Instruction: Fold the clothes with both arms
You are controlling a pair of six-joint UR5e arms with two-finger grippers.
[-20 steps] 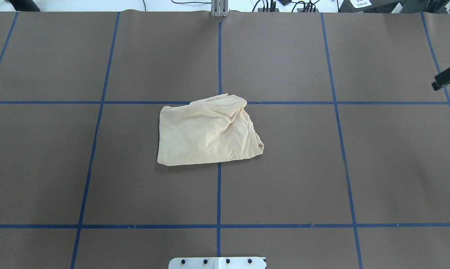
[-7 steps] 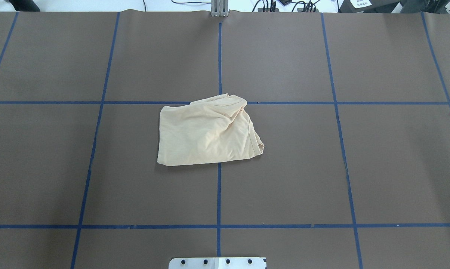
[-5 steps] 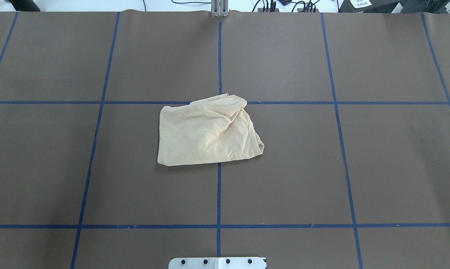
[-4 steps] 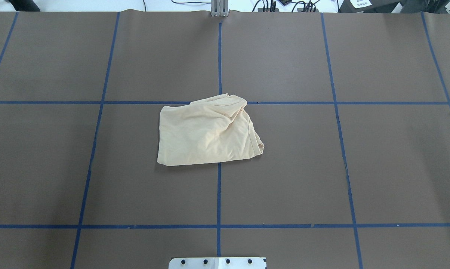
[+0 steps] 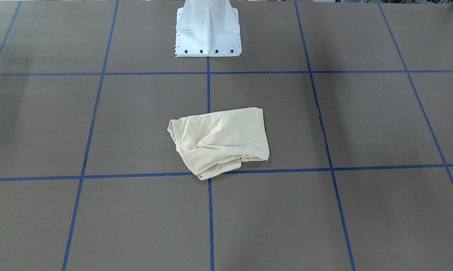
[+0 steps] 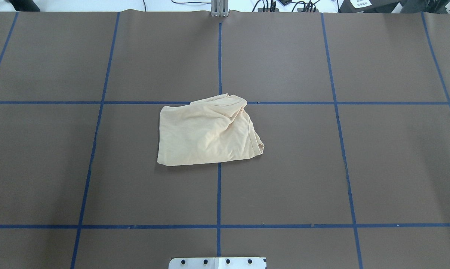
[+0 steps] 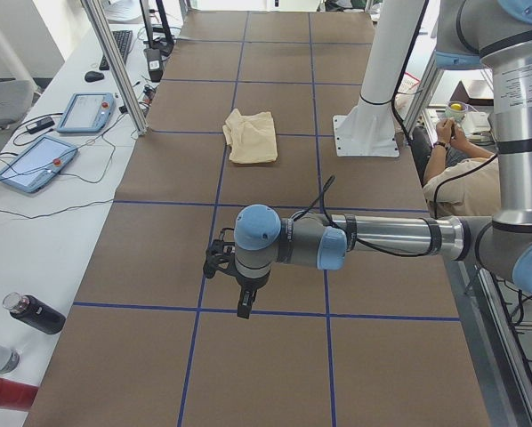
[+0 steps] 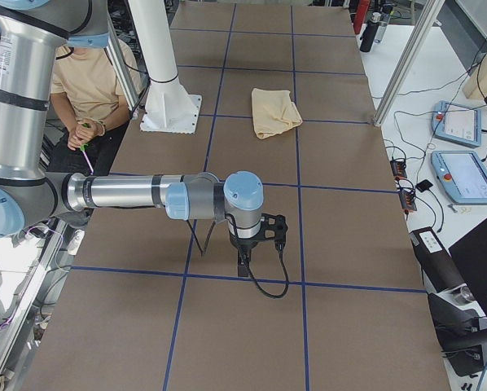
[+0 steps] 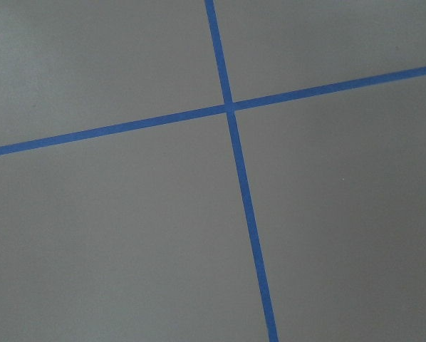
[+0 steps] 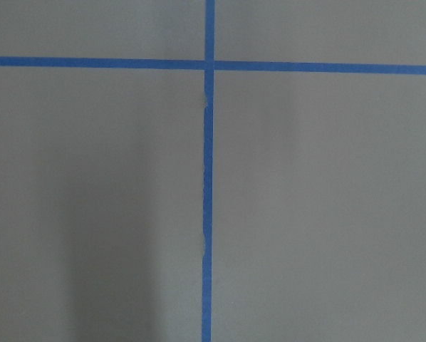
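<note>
The pale cream-yellow T-shirt (image 6: 206, 130) lies folded into a rumpled, roughly square bundle at the middle of the brown table; it also shows in the front view (image 5: 221, 139) and both side views (image 7: 251, 136) (image 8: 274, 112). Its print and label are hidden. Neither arm touches it. My left gripper (image 7: 242, 307) hangs over bare table far from the shirt, at the robot's left end. My right gripper (image 8: 242, 267) hangs over bare table at the other end. Both point down, and I cannot tell whether they are open or shut. Both wrist views show only table and blue tape lines.
The white pedestal base (image 5: 207, 34) stands behind the shirt. Blue tape (image 6: 219, 194) grids the table. Teach pendants (image 7: 36, 163) and bottles (image 7: 35, 313) lie on the side bench. A metal post (image 7: 115, 62) stands at the table edge. A seated person (image 8: 89, 81) is behind the robot.
The right gripper showed at the overhead view's right edge 2.8 s ago and has left that view. The shirt has not moved.
</note>
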